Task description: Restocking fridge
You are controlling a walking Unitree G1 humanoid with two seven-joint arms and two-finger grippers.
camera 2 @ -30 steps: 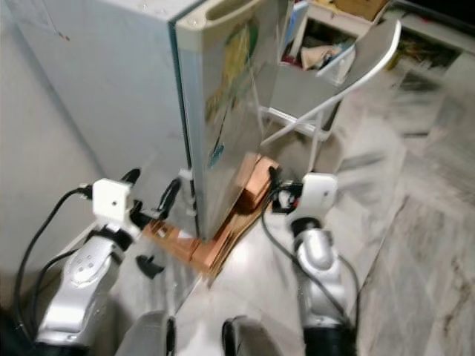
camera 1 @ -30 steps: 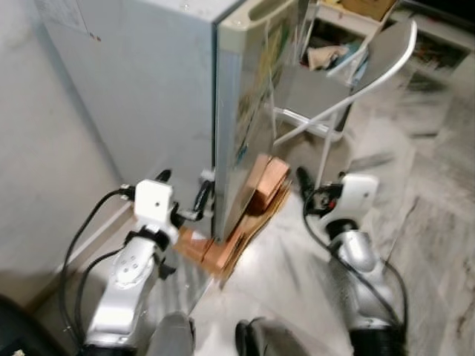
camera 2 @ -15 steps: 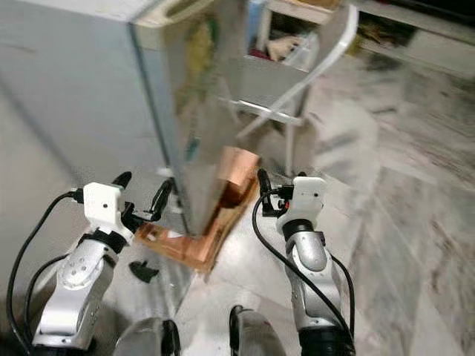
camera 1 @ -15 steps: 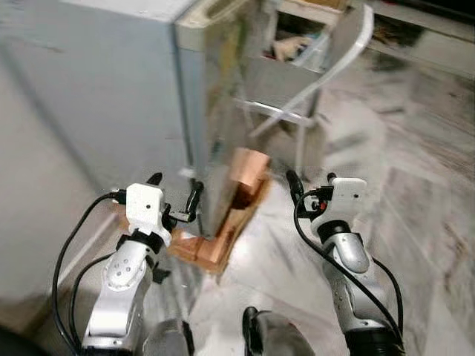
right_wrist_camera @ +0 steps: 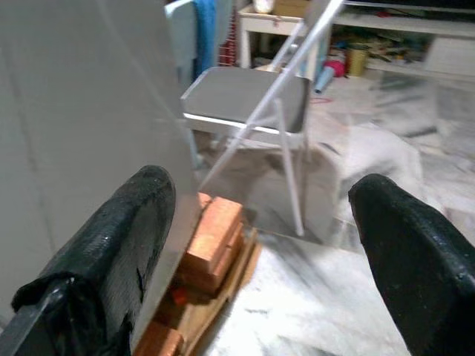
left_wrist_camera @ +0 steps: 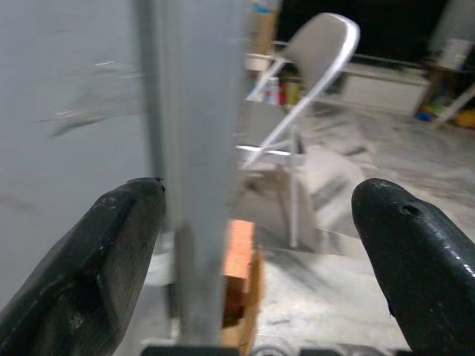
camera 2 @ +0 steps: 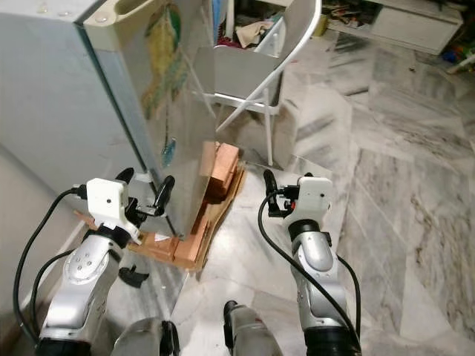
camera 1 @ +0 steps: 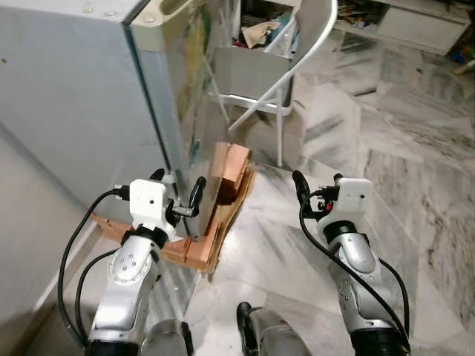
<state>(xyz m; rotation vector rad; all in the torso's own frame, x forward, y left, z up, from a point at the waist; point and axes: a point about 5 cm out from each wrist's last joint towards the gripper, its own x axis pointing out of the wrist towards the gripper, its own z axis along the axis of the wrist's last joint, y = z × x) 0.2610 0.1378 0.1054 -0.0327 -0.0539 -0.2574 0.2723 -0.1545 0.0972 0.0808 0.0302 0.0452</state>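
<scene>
A pale grey fridge point(camera 1: 82, 96) stands at the left, seen from above and at a corner. Its door point(camera 2: 167, 111) is shut, faces right and carries colourful stickers. The fridge rests on a low stack of orange-brown bricks point(camera 1: 226, 167) and flattened cardboard, which lie on a grey-veined marble floor point(camera 1: 415, 148).

The robot's left arm reaches forward at lower left. Its left tool point(camera 1: 178, 191) is held up at the fridge's near lower corner, with the two black fingers point(left_wrist_camera: 104, 252) spread wide apart. In the left wrist view the fridge's corner edge stands between the two fingers, and whether either finger touches it cannot be told. A black cable loops down from this wrist.

Right of the fridge door, further back, stands a folding chair point(camera 1: 274, 70) with a white tube frame and a grey seat. Behind it are shelves holding cluttered items, too blurred to name.

The robot's right arm reaches forward at lower right. Its right tool point(camera 1: 315, 184) hangs over bare floor, just beside the bricks and in front of the door. Its fingers point(right_wrist_camera: 122, 245) are also spread wide, holding nothing. In the right wrist view the door face sits beside one finger, with the bricks and the chair between the two.
</scene>
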